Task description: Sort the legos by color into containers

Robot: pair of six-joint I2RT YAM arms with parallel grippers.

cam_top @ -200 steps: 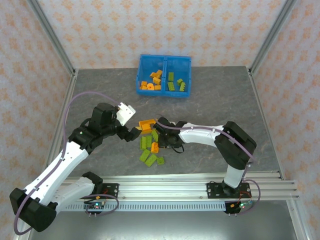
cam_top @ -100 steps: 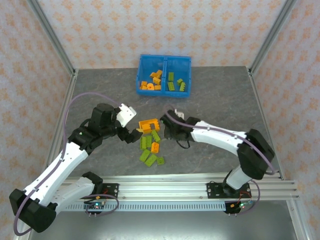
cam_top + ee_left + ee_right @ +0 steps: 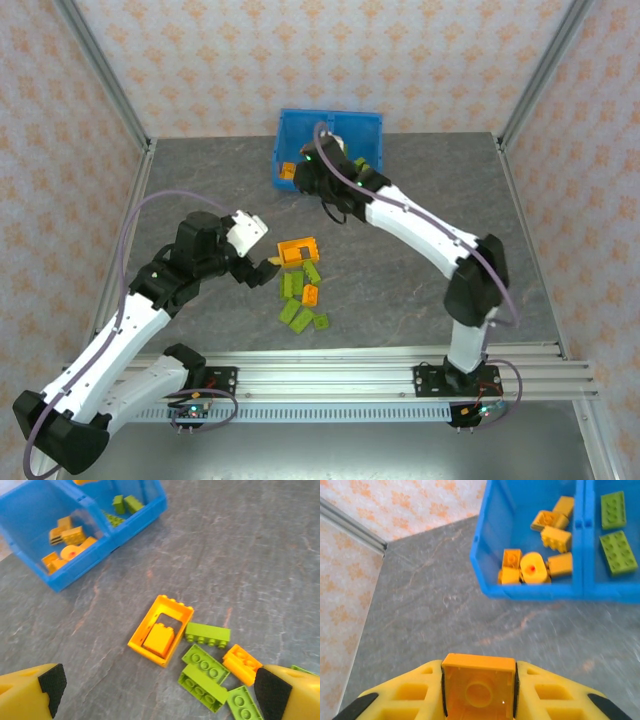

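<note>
- My left gripper (image 3: 161, 694) hangs wide open and empty above the loose legos (image 3: 205, 666), near the orange hollow square piece (image 3: 172, 610).
- My right gripper (image 3: 479, 680) clamps an orange brick (image 3: 479, 695), with the arm stretched toward the blue bin (image 3: 530, 591). Next I'd move over its left compartment (image 3: 520, 510), where the orange ones lie, and let go.

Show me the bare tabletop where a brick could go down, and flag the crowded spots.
Bare table lies left of the blue bin, out to the table's left edge, and again right of the loose bricks, toward the right edge. Crowded: the loose bricks at the centre, beside the orange hollow square.
</note>
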